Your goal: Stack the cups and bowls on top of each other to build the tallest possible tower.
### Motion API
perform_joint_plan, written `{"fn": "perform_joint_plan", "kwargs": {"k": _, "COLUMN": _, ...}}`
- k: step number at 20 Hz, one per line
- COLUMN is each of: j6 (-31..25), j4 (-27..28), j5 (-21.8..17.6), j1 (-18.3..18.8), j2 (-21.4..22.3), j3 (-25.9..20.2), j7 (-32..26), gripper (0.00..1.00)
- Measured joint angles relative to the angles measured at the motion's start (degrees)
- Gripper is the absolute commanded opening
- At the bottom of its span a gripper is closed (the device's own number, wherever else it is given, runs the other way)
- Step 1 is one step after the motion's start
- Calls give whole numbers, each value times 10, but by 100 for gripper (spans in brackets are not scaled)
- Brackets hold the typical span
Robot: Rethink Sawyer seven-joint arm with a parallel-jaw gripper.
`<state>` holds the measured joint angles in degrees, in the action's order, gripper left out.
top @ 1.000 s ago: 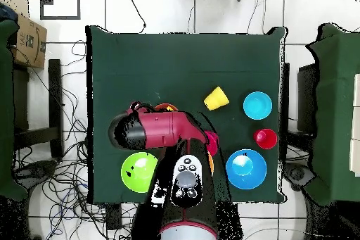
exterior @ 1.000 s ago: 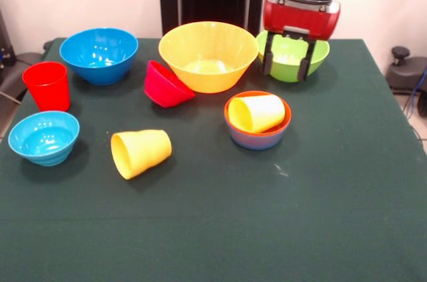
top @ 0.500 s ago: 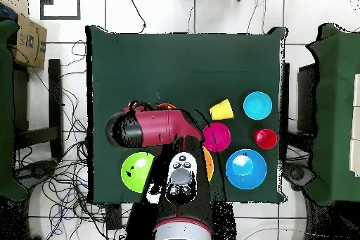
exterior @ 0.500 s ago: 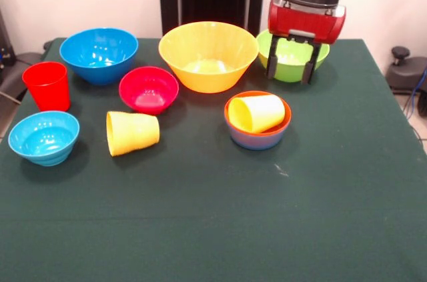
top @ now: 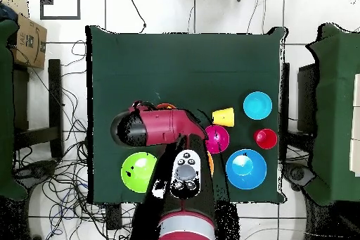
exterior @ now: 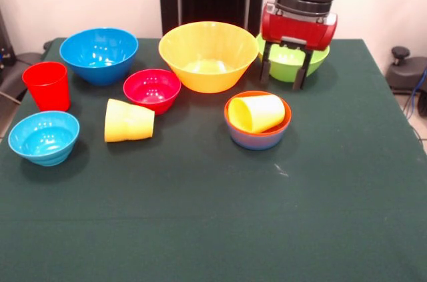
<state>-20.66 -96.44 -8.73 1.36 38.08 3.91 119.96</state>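
Tableware, front view: large yellow-orange bowl point(exterior: 208, 55) at rear centre; lime green bowl point(exterior: 292, 57) beside it, partly behind the gripper point(exterior: 283, 75), whose two dark fingers hang parted and empty; medium blue bowl point(exterior: 99, 55); crimson bowl point(exterior: 152, 90), upright; red cup point(exterior: 47, 85), upright; light-blue bowl point(exterior: 43, 137); one yellow cup point(exterior: 128, 121) on its side on the green cloth point(exterior: 267, 215); a second yellow cup point(exterior: 256, 113) lying inside an orange-red bowl point(exterior: 257, 122) nested in a blue one. No tower yet beyond that small nest. Overhead view: arm point(top: 156, 126) covers the nested pair; green bowl point(top: 139, 171), crimson bowl point(top: 217, 139), blue bowl point(top: 245, 168), light-blue bowl point(top: 257, 105), red cup point(top: 266, 138) and fallen cup point(top: 223, 116) lie clear. Handling, by judgement: glossy plastic, likely light, stiff, slippery; best pinched across a rim wall, the fallen cups across the body.
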Motion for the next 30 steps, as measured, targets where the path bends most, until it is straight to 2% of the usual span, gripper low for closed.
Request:
{"fn": "perform_joint_plan", "kwargs": {"k": 18, "j6": 0, "j4": 14, "j5": 0, "j1": 25, "j2": -8, "j3": -2, "j7": 0, "gripper": 100}}
{"fn": "perform_joint_plan", "kwargs": {"k": 26, "j6": 0, "j4": 14, "j5": 0, "j1": 64, "j2": -15, "j3": -16, "j7": 0, "gripper": 100}}
{"fn": "perform_joint_plan", "kwargs": {"k": 30, "j6": 0, "j4": 14, "j5": -1, "j1": 102, "j2": -15, "j3": -27, "j7": 0, "gripper": 100}}
